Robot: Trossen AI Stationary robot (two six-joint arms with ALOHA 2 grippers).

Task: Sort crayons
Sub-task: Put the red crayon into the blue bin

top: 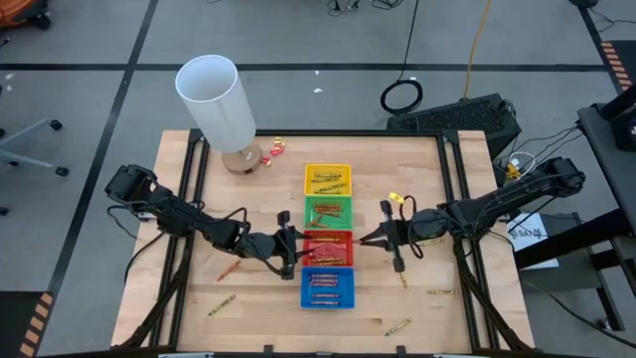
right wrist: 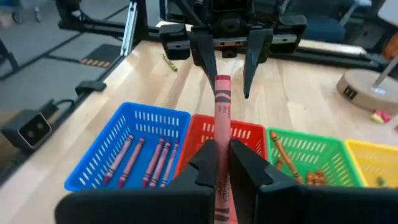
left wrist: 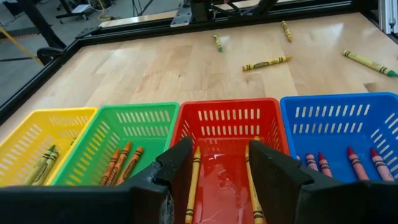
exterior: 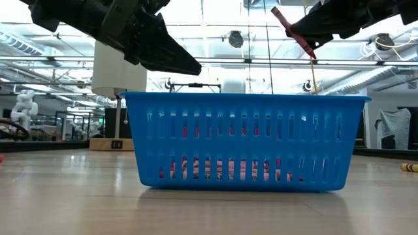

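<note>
While the right gripper (right wrist: 219, 163) pinches a red crayon (right wrist: 221, 118) pointing forward, the red tray (right wrist: 242, 134) lies just ahead and below. Opposite it, the left gripper (left wrist: 219, 165) hovers spread and empty over that tray's far side.

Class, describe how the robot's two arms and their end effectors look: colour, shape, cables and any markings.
Both arms are black and slim, built of jointed segments, with thin black cables looping beside them. The left end effector and right end effector each end in two tapered, wedge-shaped black fingers. A yellow tag shows near the right arm's wrist. No other markings are legible.
</note>
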